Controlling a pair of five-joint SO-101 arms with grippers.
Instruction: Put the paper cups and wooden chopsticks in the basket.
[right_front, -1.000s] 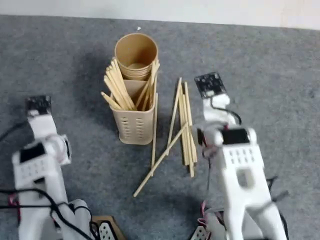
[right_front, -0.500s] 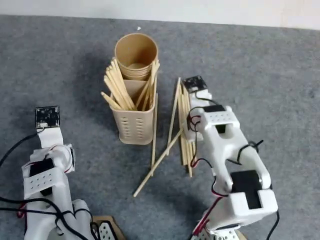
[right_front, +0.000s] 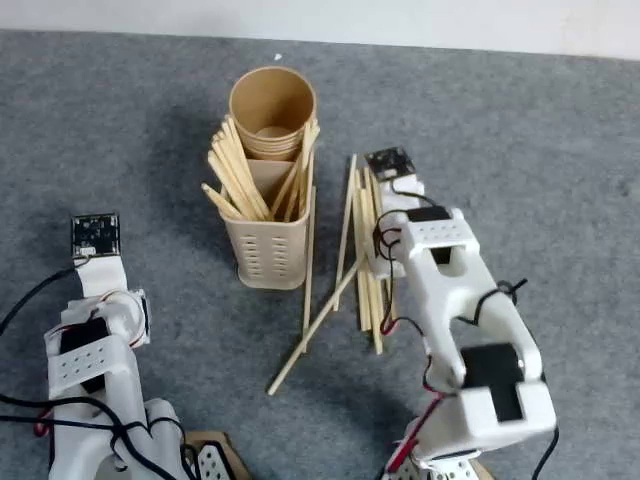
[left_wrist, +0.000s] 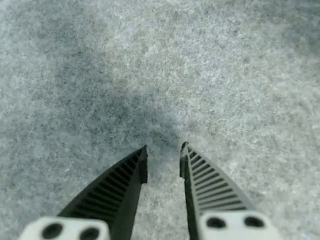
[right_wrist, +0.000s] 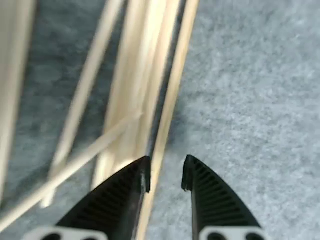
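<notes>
A beige perforated basket (right_front: 266, 255) stands upright on the grey carpet, with stacked paper cups (right_front: 272, 108) and several wooden chopsticks (right_front: 238, 180) in it. Several loose chopsticks (right_front: 366, 262) lie to its right, and one lies slanted across them. The right arm (right_front: 440, 270) hangs over this loose pile. In the right wrist view my right gripper (right_wrist: 165, 174) is open by a narrow gap just above the loose chopsticks (right_wrist: 142, 75), and one stick (right_wrist: 172, 107) runs into the gap. My left gripper (left_wrist: 163, 159) is open over bare carpet, holding nothing.
The left arm (right_front: 92, 300) stands at the left of the table, well apart from the basket. Bare grey carpet (right_front: 540, 150) lies all around. A pale wall edge (right_front: 450, 25) runs along the far side.
The right arm swung left and came down over the loose chopsticks, which have shifted slightly towards the basket. The left arm drew back a little one second ago and has kept still since.
</notes>
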